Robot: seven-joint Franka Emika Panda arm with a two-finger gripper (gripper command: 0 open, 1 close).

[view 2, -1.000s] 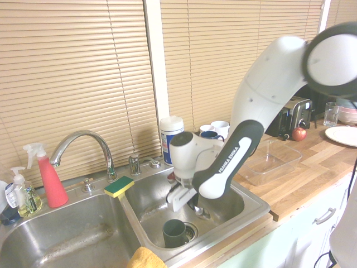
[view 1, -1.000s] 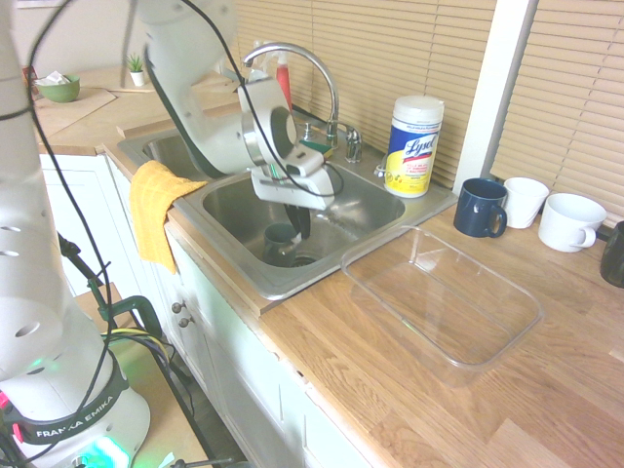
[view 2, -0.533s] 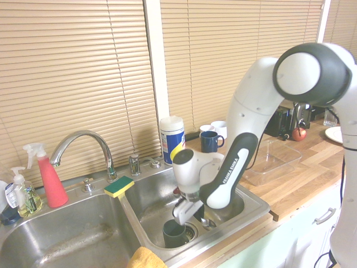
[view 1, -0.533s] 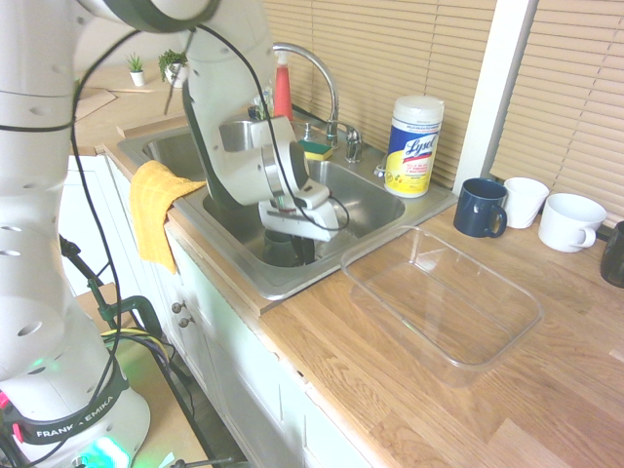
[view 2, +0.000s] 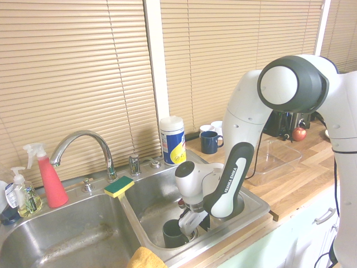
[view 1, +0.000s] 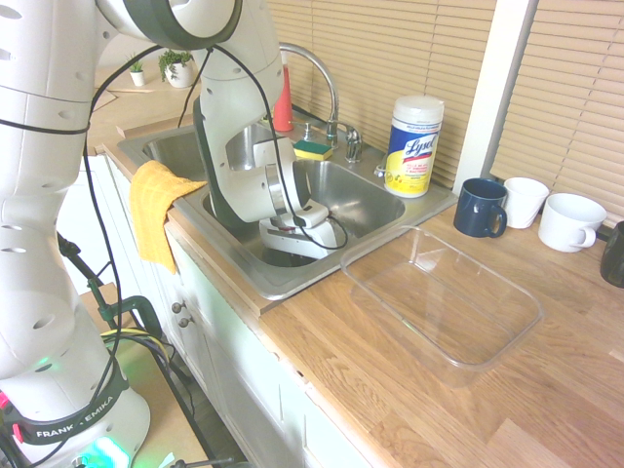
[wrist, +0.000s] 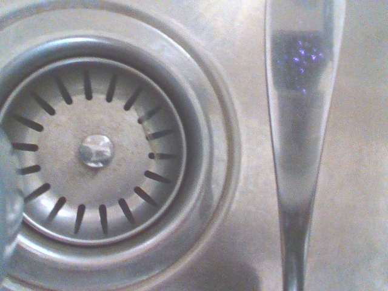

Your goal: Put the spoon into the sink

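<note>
My gripper is low inside the right basin of the stainless steel sink, close to its floor and beside a dark mug that stands by the drain. The silver spoon fills the wrist view as a long flat handle hanging just above the basin floor, next to the drain strainer. The jaws are shut on the spoon. In the first exterior view the hand hides the fingers and the spoon below the sink rim.
A clear glass dish lies on the wooden counter right of the sink. A wipes canister, a blue mug and white mugs stand behind it. A yellow cloth hangs over the sink's front; the faucet and sponge are at the back.
The arm has come down from above the basin until the gripper and the spoon hang just over the sink floor by the drain. The jaws have stayed shut.
</note>
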